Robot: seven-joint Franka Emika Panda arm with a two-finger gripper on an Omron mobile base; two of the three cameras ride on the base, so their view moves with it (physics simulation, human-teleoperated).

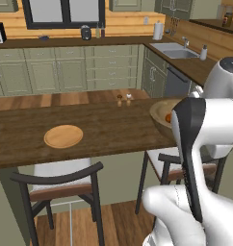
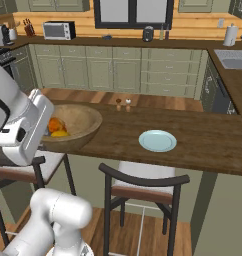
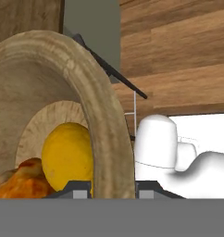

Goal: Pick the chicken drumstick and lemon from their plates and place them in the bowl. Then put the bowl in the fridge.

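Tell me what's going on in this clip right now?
The robot arm has its gripper closed on the thick rim of the wooden bowl, which sits at the edge of the dark wood counter. The lemon and the chicken drumstick both lie inside the bowl. The flat wooden plate and the pale teal plate sit bare on the counter. So both foods are loaded; carrying the bowl to the fridge is what remains.

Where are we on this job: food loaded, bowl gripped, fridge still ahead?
Loaded: the chicken drumstick and lemon lie in the bowl; the wooden plate and teal plate are bare. In hand: the gripper is shut on the bowl's rim, one finger on each side of the wall. Left: carrying the bowl to the fridge.
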